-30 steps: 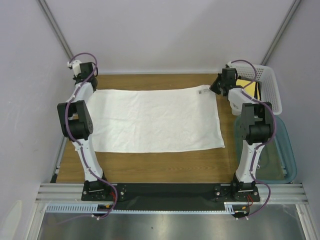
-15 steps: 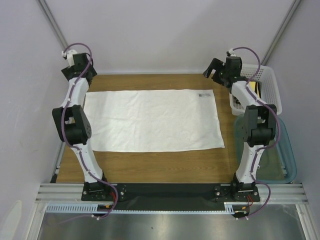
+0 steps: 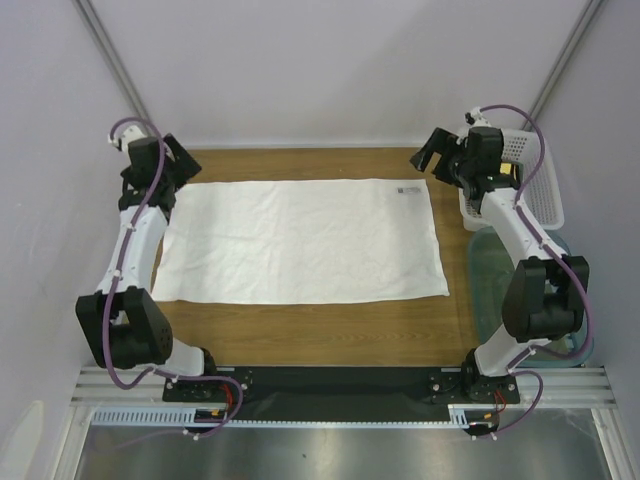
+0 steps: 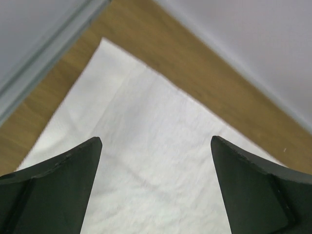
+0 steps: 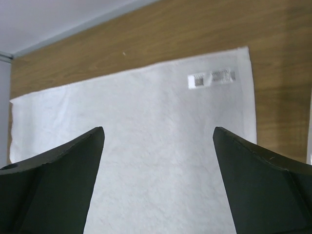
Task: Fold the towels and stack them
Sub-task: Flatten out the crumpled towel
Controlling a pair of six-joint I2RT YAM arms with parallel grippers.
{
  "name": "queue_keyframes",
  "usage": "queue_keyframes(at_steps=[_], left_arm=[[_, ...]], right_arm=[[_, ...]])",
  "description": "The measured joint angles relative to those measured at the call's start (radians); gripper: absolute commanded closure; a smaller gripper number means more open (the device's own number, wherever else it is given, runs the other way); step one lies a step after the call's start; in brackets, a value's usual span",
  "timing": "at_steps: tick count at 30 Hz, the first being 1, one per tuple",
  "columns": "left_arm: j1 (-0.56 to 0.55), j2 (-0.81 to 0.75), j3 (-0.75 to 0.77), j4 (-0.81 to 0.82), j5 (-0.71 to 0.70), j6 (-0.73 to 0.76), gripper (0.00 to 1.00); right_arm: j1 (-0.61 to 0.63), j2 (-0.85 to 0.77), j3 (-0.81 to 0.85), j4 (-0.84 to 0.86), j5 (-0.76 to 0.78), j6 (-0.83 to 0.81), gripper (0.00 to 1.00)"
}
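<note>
White towel [image 3: 300, 240] lies flat on table [image 3: 300, 330]. Left gripper [image 3: 160, 165] & right gripper [image 3: 437, 156] are wide open, holding nothing, nr its far corners. Yellow towel [image 3: 513, 172] in basket [image 3: 545, 195] is mostly hidden by right arm.

The towel [image 3: 300, 240] lies spread flat in the middle of the tabletop [image 3: 300, 335], its long sides running left to right, with a strip of bare tabletop before it and a thinner strip behind it. Its label [image 3: 408, 187] sits at the far right corner. The left gripper [image 3: 172, 165] hangs over the far left corner of the towel and the right gripper [image 3: 430, 157] over the far right corner, both apart from it, while to the right of the towel the basket [image 3: 545, 195] stands behind and the tub [image 3: 575, 310] before it.
</note>
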Motion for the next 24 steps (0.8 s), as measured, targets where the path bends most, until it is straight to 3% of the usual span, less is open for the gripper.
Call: queue_keyframes(at_steps=[10, 18, 24], left_arm=[[-0.031, -0.197, -0.356, -0.070, 0.121, -0.058, 0.00], [-0.095, -0.396, -0.467, -0.106, 0.098, -0.108, 0.00], [-0.096, -0.472, -0.555, -0.118, 0.085, -0.158, 0.00]], right_arm=[[0.089, -0.076, -0.182, -0.233, 0.190, 0.023, 0.01], [0.095, -0.340, -0.471, -0.298, 0.249, 0.242, 0.07], [0.133, -0.473, -0.558, -0.375, 0.319, 0.394, 0.12]])
